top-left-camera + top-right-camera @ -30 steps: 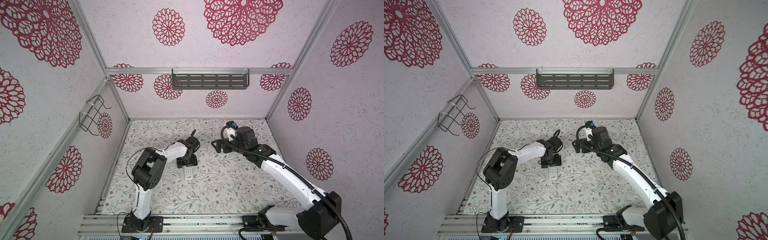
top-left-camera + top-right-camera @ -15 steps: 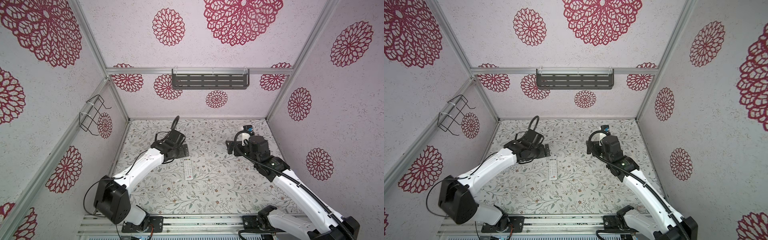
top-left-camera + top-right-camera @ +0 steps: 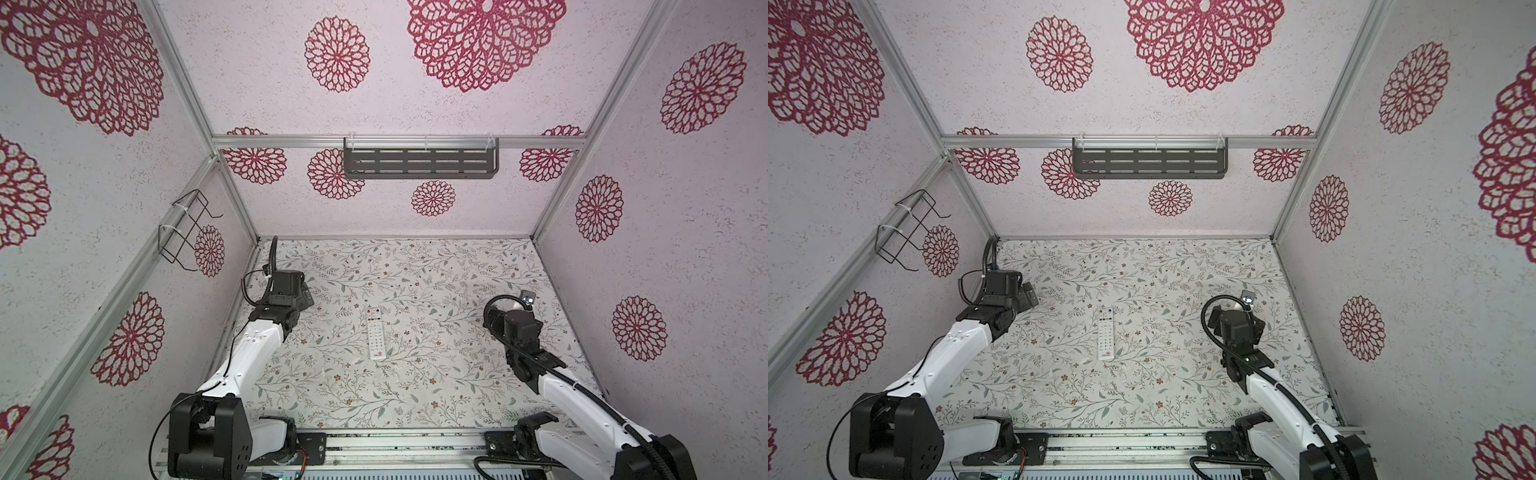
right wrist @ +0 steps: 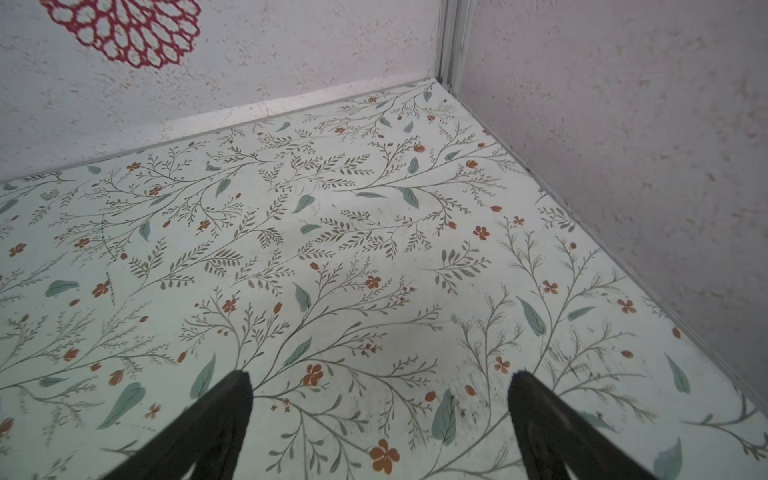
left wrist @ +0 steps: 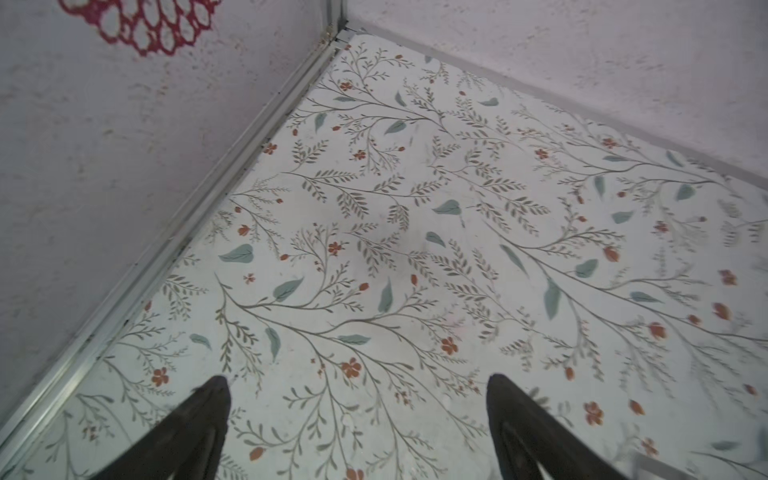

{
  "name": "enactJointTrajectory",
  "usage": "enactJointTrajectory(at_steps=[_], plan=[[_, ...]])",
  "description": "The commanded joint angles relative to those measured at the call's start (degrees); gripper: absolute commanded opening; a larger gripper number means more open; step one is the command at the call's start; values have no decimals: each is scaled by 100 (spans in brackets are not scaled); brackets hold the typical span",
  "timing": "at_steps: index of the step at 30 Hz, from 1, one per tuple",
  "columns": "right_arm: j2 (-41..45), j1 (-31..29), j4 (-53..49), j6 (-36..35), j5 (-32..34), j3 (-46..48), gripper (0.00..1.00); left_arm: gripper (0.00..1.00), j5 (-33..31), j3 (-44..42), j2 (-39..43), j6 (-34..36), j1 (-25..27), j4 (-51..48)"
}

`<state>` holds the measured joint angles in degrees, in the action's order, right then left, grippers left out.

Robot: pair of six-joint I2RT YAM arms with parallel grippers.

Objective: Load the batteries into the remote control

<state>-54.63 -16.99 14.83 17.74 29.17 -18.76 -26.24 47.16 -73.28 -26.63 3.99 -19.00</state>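
On table [image 3: 415, 395] centre: remote control [image 3: 376, 332] white, slim, buttons up | left hand [image 5: 357, 380] spread, empty | right hand [image 4: 380, 376] spread, empty

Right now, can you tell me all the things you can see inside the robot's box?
remote control: one, white, lying flat in the middle of the table, apart from both arms.
shelf: one, dark grey with slots, on the back wall.
wire rack: one, black, on the left wall.
table: one, pale with a leaf and flower print.
walls: three, pale with red flower shapes, around the table.
left arm: one, white and black, left side.
right arm: one, white and black, right side.
left tool: one, black, open, empty, over bare table.
right tool: one, black, open, empty, over bare table.
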Motion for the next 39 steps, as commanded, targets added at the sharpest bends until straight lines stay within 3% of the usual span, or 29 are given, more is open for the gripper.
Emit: enactJointTrajectory(at_steps=[1,4,8,9,11,16,20,24,26,29,34,39], plan=[[-151,96,2293,-966,-26,379,99,97,-349,-477,6,484,-293,1408],[-806,349,2189,-977,-166,-19,99,97,255,-816,-114,838,-556,2394],[-1714,669,2927,-1412,-982,-340,99,97,500,-1037,-643,1405,-651,3847],[-1933,731,2986,-1433,-994,-445,99,97,318,-813,-854,1505,-645,3546],[-2214,830,2814,-1432,-986,-703,99,97,30,-804,-1107,1647,-677,3882],[-2522,974,2905,-1484,-1288,-956,99,97,402,-1261,-1171,1764,-882,4838],[-2615,988,2926,-1610,-1486,-1024,99,97,866,-2029,-1448,1880,-941,6473],[-2609,1074,2988,-1580,-1599,-1002,99,98,1115,-2328,-1628,1839,-1058,7122],[-2570,1084,3022,-1580,-1669,-946,99,97,1119,-2325,-1572,1810,-1058,6989],[-2458,1084,2296,-1466,-1489,-1100,99,97,1130,-2346,-1576,1827,-1058,7058],[-2282,1093,2535,-1409,-1394,-856,99,97,1123,-2350,-1593,1837,-1058,7088],[-2508,1084,2153,-1496,-1339,-1191,99,97,1125,-2346,-1593,1840,-1057,7089]])
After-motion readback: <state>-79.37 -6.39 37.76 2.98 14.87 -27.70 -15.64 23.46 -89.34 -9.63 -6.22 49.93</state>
